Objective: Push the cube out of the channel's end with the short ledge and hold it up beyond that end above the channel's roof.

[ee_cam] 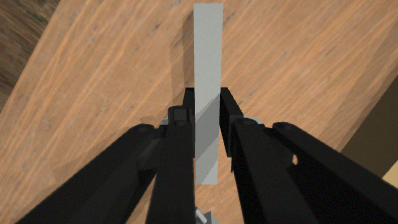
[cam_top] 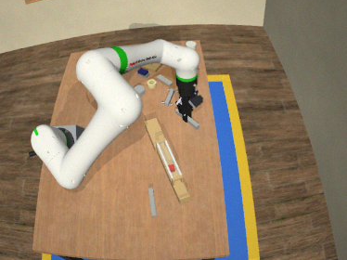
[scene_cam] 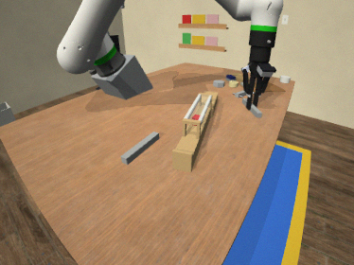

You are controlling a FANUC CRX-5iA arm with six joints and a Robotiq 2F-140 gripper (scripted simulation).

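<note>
The top view looks steeply down on my whole table (cam_top: 116,223). The exterior view faces it low from the end away from the shelves. My wrist view hangs close above it. All share the table's wood.
</note>
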